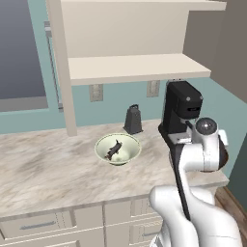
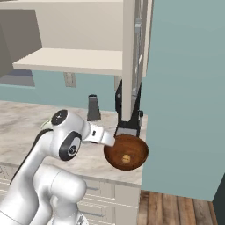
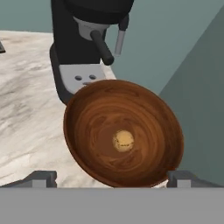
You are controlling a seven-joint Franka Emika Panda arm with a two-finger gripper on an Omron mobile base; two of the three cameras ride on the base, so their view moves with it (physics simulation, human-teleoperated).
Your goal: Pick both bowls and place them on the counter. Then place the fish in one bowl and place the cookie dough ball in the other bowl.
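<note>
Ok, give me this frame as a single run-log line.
gripper: open, above brown bowl | brown bowl: on counter, holds cookie dough ball | cream-green bowl: on counter, holds fish

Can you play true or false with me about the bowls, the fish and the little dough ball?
1. The fish lies in the cream-white bowl. True.
2. The cookie dough ball sits on the bare counter. False: it is inside the reddish-brown bowl.
3. The gripper is open. True.
4. The reddish-brown bowl is up on the shelf. False: it is on the counter, in front of the black coffee machine.
5. A grater stands behind the cream-white bowl. True.
</note>
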